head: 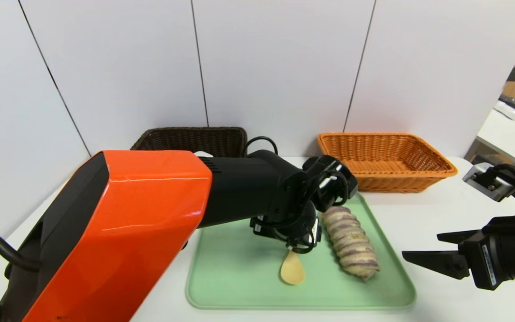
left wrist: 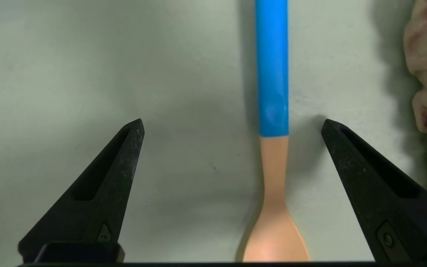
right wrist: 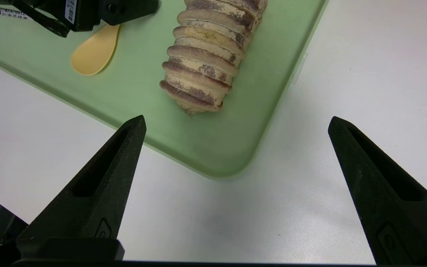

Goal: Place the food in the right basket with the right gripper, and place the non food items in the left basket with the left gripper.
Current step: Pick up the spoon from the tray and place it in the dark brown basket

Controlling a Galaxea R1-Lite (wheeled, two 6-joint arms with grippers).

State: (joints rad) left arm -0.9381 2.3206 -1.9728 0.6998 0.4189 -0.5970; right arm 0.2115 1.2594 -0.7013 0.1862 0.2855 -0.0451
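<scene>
The left gripper (left wrist: pixel 232 124) points downward with fingers spread wide, while the right gripper (right wrist: pixel 235 122) hovers, fingers apart.

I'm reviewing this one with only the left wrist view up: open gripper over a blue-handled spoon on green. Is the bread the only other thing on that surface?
Observer: As far as shows, yes. The head view has the bread loaf lying beside the spoon on a green tray; the left arm hides part of the tray.
Operator: Where are the baskets?
Observer: Behind the tray: the dark brown basket to the robot's left, the orange basket to its right. The orange one looks empty.
Operator: And the right gripper?
Observer: The right gripper is open, over the white table off the tray's right corner, holding nothing.
Operator: Left gripper touching the spoon?
Observer: The left gripper straddles the spoon's neck, open, fingers apart from it.
</scene>
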